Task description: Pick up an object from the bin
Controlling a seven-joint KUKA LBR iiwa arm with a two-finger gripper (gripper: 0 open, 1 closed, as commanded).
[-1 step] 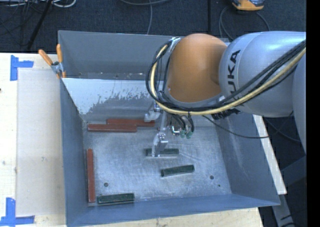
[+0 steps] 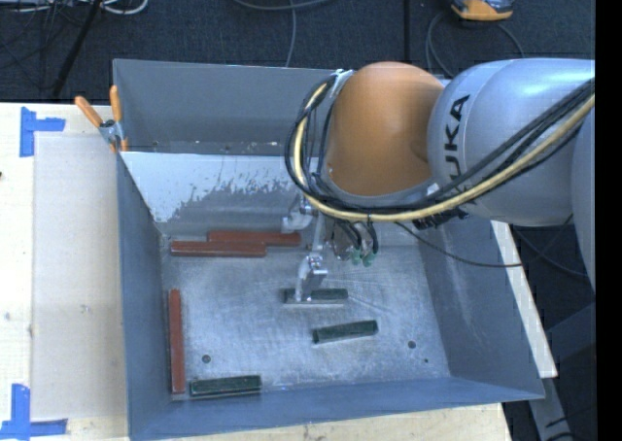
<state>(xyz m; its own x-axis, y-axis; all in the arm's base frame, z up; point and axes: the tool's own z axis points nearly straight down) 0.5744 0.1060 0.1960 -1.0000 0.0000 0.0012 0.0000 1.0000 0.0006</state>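
1. Start at the left wall of the bin (image 2: pixel 141 284). A red-brown bar (image 2: pixel 176 340) lies lengthwise along the foot of that wall. A dark green bar (image 2: pixel 225 387) lies across the front edge, close to the near end of the red-brown bar. Neither is near the pincer.
2. Look to the rear left of the floor. Two more red-brown bars, the front bar (image 2: pixel 219 248) and the rear bar (image 2: pixel 255 236), lie side by side and partly overlap in length. Both rest flat.
3. Move to the middle of the floor. The pincer (image 2: pixel 313 284) hangs low here, directly above a short dark bar (image 2: pixel 316 296) that lies flat on the floor. You cannot tell from this view whether the pincer is open or closed, nor whether it touches the bar.
4. Note a second dark green bar (image 2: pixel 344 332) just in front and to the right, apart from the pincer.
5. At the right, the arm (image 2: pixel 505 148) with its orange cover (image 2: pixel 379 128) reaches in over the bin.
6. Judge progress: the approach looks complete. Nothing is lifted; the grasp and the lift remain.
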